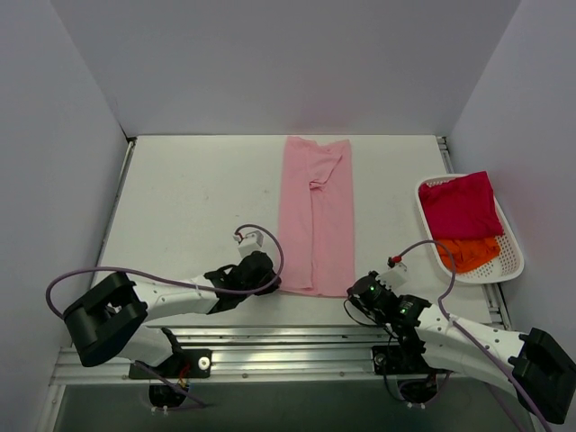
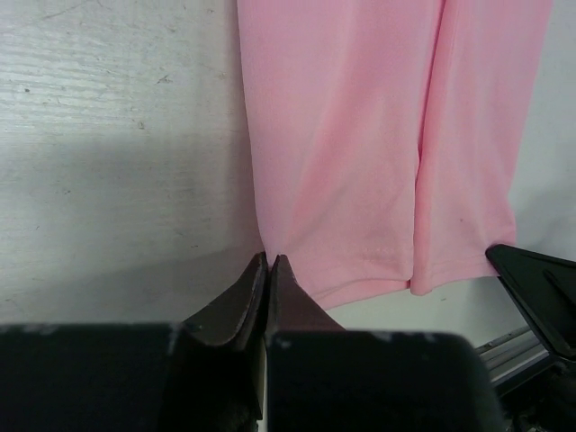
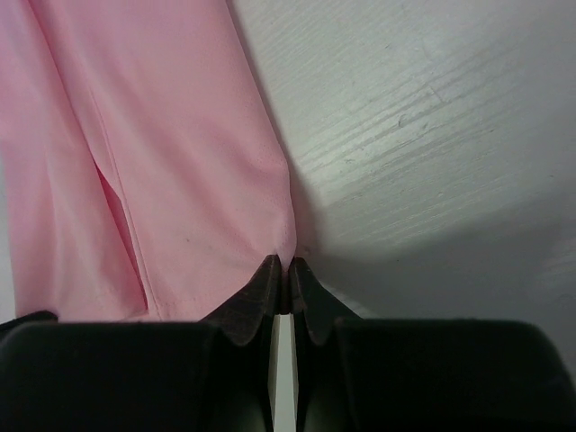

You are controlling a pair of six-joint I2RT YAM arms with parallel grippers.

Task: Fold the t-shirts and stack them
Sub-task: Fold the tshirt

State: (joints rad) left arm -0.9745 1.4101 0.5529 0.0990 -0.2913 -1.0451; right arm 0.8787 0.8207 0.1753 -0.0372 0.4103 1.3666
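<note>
A light pink t-shirt (image 1: 315, 216) lies folded into a long narrow strip down the middle of the table, also in the left wrist view (image 2: 378, 135) and the right wrist view (image 3: 162, 144). My left gripper (image 1: 270, 281) (image 2: 270, 261) is shut on its near left corner. My right gripper (image 1: 358, 290) (image 3: 282, 263) is shut on its near right corner. A magenta-red t-shirt (image 1: 459, 205) and an orange t-shirt (image 1: 470, 252) lie in a white basket (image 1: 513, 256) at the right.
The white basket stands at the table's right edge. Grey walls enclose the table on three sides. A metal rail (image 1: 270, 360) runs along the near edge. The right gripper's finger shows at the right in the left wrist view (image 2: 540, 288).
</note>
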